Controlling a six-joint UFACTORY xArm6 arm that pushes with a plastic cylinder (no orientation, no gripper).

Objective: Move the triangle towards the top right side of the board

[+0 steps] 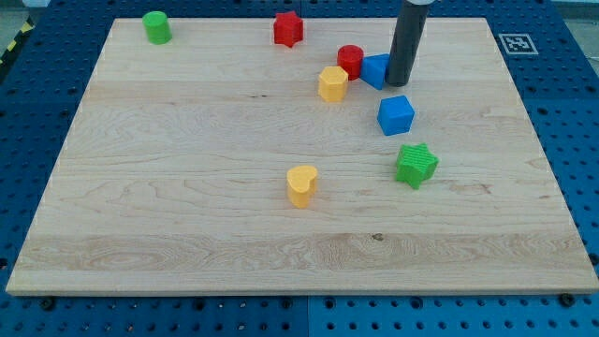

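Camera view shows a pale wooden board (187, 187) lying on a blue perforated table (571, 140). The dark straight rod comes down from the view's top, and my tip (400, 82) stands on the board in the upper right part. The rod holds nothing; it has no jaws, so it can only push. The tip is touching the right side of the blue triangle block (376, 71), which the rod partly hides, so its shape is not fully clear. Just to the left of this block is the red cylinder block (350, 60), and the two seem to touch. The yellow hexagon-like block (332, 83) is just below and left of the red one. The blue cube block (396, 115) lies near the tip, below it. The green star block (416, 165) is lower still. The yellow heart block (301, 185) sits near the board's middle. The red star block (288, 29) and the green cylinder block (156, 27) are along the top edge.
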